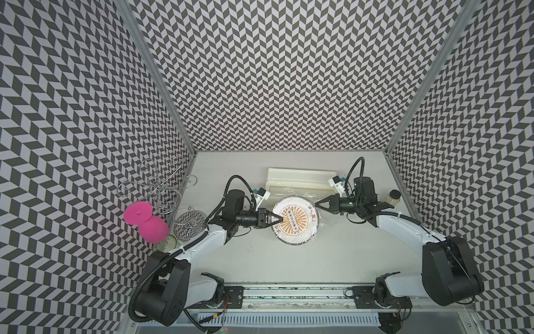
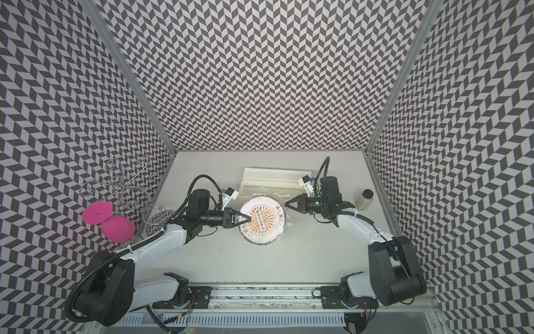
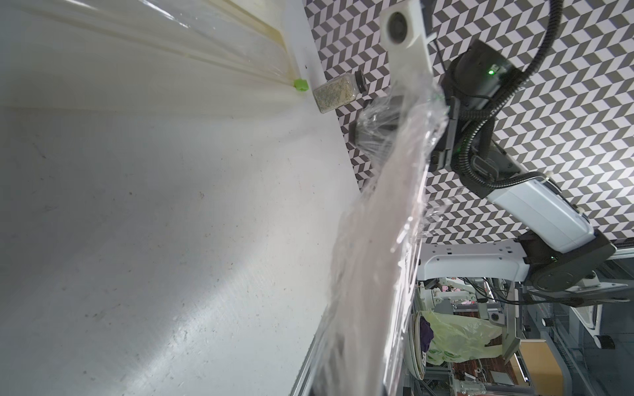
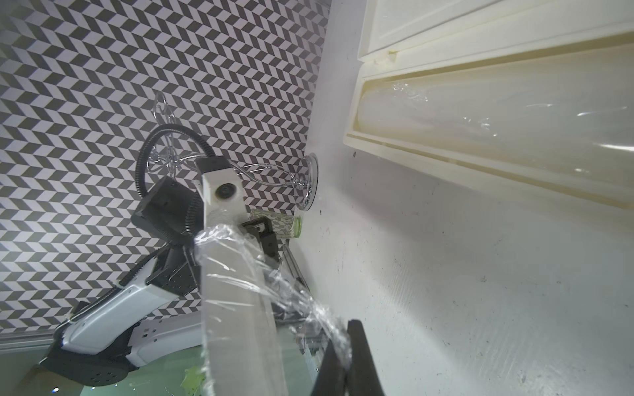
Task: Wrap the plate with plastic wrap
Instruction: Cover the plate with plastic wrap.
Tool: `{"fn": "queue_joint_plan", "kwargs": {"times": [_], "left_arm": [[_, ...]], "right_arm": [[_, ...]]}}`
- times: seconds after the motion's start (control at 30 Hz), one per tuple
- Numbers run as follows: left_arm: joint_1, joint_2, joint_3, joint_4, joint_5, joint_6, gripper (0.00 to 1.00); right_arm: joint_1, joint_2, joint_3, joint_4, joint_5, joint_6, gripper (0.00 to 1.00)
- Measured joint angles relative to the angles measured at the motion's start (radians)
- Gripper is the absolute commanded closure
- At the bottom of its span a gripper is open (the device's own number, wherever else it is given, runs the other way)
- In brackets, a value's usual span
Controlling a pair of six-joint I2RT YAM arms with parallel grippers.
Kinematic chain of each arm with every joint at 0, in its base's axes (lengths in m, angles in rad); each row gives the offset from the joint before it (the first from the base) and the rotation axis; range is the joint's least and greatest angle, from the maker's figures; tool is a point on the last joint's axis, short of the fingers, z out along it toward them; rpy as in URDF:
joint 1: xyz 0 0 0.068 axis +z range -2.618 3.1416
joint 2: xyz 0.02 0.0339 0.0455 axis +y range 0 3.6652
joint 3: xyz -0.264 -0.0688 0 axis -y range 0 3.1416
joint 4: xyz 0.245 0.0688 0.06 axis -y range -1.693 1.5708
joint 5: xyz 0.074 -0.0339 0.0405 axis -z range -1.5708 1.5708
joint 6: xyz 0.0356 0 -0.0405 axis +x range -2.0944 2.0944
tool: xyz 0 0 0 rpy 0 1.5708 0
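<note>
Top views both show the plate (image 1: 295, 221), face up under a skin of plastic wrap (image 4: 308, 301), over the middle of the table (image 1: 289, 274) and just in front of the open cream box (image 1: 300, 175). The wrist views catch it edge-on and clear of the tabletop, so it appears to hang in the air from one rim. That is the weak point: a slick, film-covered rim held at one side could slide or sag out of the pinch. A hard tug on the loose wrap from the opposite side would likely twist the plate free, tear the film, or peel it off the face. Whether the sheet is cut from the roll (image 4: 480, 113) I cannot tell; if not, pulling could drag the box. The left gripper (image 1: 279, 220) has its jaws pressed together over the plate's left rim, film and all, though its tips are blurred in its own wrist view. The right gripper (image 1: 317, 204), at the rim's far right, is closed too. Its black fingers (image 4: 356, 349) pinch a twisted strand of wrap running down from the plate, apparently clear of the plate itself.
</note>
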Motion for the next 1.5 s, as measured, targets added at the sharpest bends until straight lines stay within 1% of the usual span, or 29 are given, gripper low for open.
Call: {"fn": "queue_joint_plan", "kwargs": {"times": [0.03, 0.07, 0.13, 0.17, 0.23, 0.27, 0.37, 0.43, 0.53, 0.6, 0.67, 0.77, 0.83, 0.9, 1.0, 1.13, 1.27, 1.5], "left_arm": [[0.0, 0.0, 0.0, 0.001, 0.0, -0.008, 1.0], [0.0, 0.0, 0.0, 0.002, -0.002, -0.016, 1.0], [0.0, 0.001, 0.0, 0.016, 0.002, -0.024, 1.0], [0.0, 0.001, 0.0, 0.028, 0.004, -0.027, 1.0], [0.002, 0.002, 0.0, 0.055, 0.005, -0.038, 1.0], [0.006, 0.002, 0.0, 0.07, 0.003, -0.045, 1.0], [0.031, 0.002, 0.0, 0.119, 0.002, -0.081, 1.0], [0.06, 0.002, 0.0, 0.136, -0.002, -0.098, 1.0], [0.096, -0.001, 0.0, 0.143, -0.009, -0.107, 1.0], [0.107, -0.002, 0.0, 0.141, -0.016, -0.103, 1.0], [0.107, -0.002, 0.0, 0.129, -0.023, -0.092, 1.0], [0.107, -0.002, 0.0, 0.114, -0.031, -0.08, 1.0], [0.106, -0.001, 0.0, 0.105, -0.036, -0.07, 1.0], [0.105, 0.0, 0.0, 0.1, -0.041, -0.064, 1.0], [0.102, 0.004, 0.0, 0.089, -0.052, -0.058, 1.0], [0.093, 0.005, 0.0, 0.07, -0.068, -0.05, 1.0], [0.085, 0.005, 0.0, 0.066, -0.082, -0.046, 1.0], [0.057, 0.005, 0.0, 0.069, -0.091, -0.059, 1.0]], "right_arm": [[0.001, 0.011, -0.002, 0.016, -0.004, 0.001, 0.94], [0.002, 0.019, -0.006, 0.032, -0.01, 0.004, 0.88], [0.005, 0.022, -0.016, 0.057, -0.019, 0.016, 0.68], [0.007, 0.022, -0.024, 0.072, -0.025, 0.022, 0.61], [0.007, 0.019, -0.035, 0.084, -0.035, 0.03, 0.53], [0.007, 0.017, -0.037, 0.08, -0.039, 0.028, 0.5], [-0.008, 0.01, -0.032, 0.016, -0.03, -0.012, 0.45], [-0.04, 0.006, -0.017, -0.074, 0.022, -0.051, 0.44], [-0.1, -0.011, 0.03, -0.239, 0.185, -0.104, 0.43], [-0.119, -0.039, 0.076, -0.335, 0.296, -0.122, 0.42], [-0.12, -0.09, 0.136, -0.412, 0.382, -0.136, 0.42], [-0.102, -0.171, 0.23, -0.469, 0.448, -0.146, 0.41], [-0.048, -0.214, 0.293, -0.484, 0.486, -0.147, 0.41], [0.035, -0.229, 0.336, -0.494, 0.51, -0.144, 0.41], [0.166, -0.211, 0.373, -0.521, 0.54, -0.12, 0.41], [0.285, -0.142, 0.386, -0.566, 0.554, -0.064, 0.44], [0.341, -0.1, 0.356, -0.557, 0.544, -0.006, 0.44], [0.347, -0.088, 0.246, -0.47, 0.504, 0.063, 0.4]]}}
